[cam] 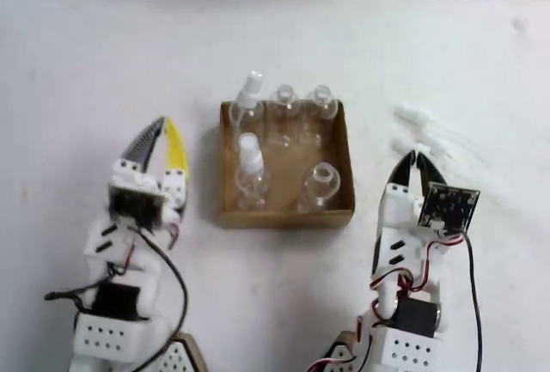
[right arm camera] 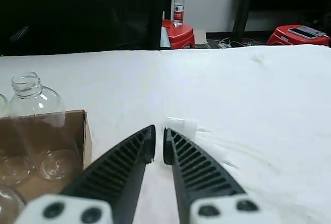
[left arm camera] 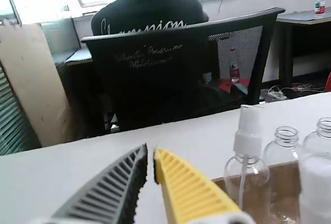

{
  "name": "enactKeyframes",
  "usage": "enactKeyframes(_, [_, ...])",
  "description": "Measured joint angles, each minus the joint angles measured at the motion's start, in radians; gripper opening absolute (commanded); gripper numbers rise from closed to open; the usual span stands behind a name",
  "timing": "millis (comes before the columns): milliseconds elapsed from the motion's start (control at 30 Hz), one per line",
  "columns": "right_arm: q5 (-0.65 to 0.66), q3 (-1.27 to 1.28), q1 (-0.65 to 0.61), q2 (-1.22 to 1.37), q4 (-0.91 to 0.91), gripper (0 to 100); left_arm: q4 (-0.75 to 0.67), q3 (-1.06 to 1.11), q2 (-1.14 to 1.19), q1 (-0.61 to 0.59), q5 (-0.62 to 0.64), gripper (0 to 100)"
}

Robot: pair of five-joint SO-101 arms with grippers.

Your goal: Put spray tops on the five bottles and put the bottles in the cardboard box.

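The cardboard box [cam: 284, 216] sits mid-table with several clear bottles standing in it. Two bottles wear white spray tops: one in the far left corner [cam: 248, 99] [left arm camera: 246, 166] and one at the near left [cam: 250, 166]. Three are uncapped [cam: 284, 112] [cam: 320, 107] [cam: 320, 184]; one of these [right arm camera: 33, 98] stands at the box's far right corner. Loose spray tops [cam: 414, 116] [cam: 432, 143] [right arm camera: 182, 125] lie on the table right of the box. My left gripper [cam: 164, 125] [left arm camera: 150, 157], grey and yellow, rests slightly open and empty left of the box. My right gripper [cam: 412, 162] [right arm camera: 159, 144] is slightly open and empty just short of the loose tops.
The white table runs wide behind and beside the box. A black office chair [left arm camera: 181, 63] with a seated person stands beyond the far edge. Red items [right arm camera: 178, 32] sit on the floor behind the table, one with a bottle on it.
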Motion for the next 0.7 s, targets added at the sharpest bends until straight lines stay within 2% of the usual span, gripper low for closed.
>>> enactKeyframes(100, [0.0,-0.015,-0.002,0.0,0.002,1.7,-0.057,-0.061,0.169,-0.041,0.023,2])
enactKeyframes(233, [0.0,-0.054,-0.002,0.0,0.002,1.7,-0.203,-0.081,0.399,-0.051,0.032,2])
enactKeyframes(333, [0.061,-0.106,-0.003,0.0,0.037,1.7,-0.298,-0.081,0.516,-0.051,0.032,2])
enactKeyframes(467, [0.157,-0.173,-0.052,0.0,0.078,1.7,-0.345,-0.081,0.569,-0.051,0.032,2])
enactKeyframes(600, [0.183,-0.239,-0.06,0.041,0.078,1.7,-0.354,-0.081,0.577,-0.051,0.032,2])
enactKeyframes(700, [0.189,-0.351,-0.058,0.176,0.08,1.7,-0.354,-0.083,0.582,-0.051,0.032,2])
